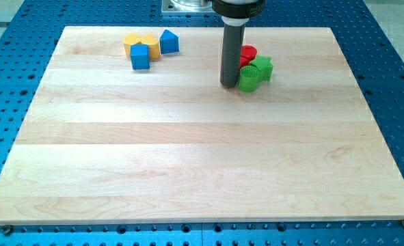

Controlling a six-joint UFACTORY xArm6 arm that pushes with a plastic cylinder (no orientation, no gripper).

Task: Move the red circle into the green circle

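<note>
Resting state: my tip (229,85) is standing on the board just to the view's left of the green circle (249,78), touching it or nearly so.
Jaws: none are showing; the arm is ending in a plain rod, so nothing is being clenched or released, only pushed.
Near board: the wooden board (188,171) is lying bare across its whole lower part, pale planks running side to side.
Green circle: it is sitting at the rod's lower right, a low ribbed cylinder, seeming to touch the blocks behind it.
Green star: a second green block (263,67), star-like in outline, is crowding just behind and to the view's right.
Red circle: the red circle (248,53) is peeking out behind the rod, partly hidden, already pressing against the green pair.
Handling: I am judging the red circle light, rigid and smooth-bottomed, sliding easily and likely spinning off an off-centre push; contact is best taken on its far side, aiming toward the green circle.
Progress: the two circles are looking as good as joined, though the rod is hiding the seam.
Far left: two yellow blocks (137,41), a blue cube (140,57) and a blue pointed block (169,42) are clustering well apart.
Room: a blue perforated table (393,68) is surrounding the board.
</note>
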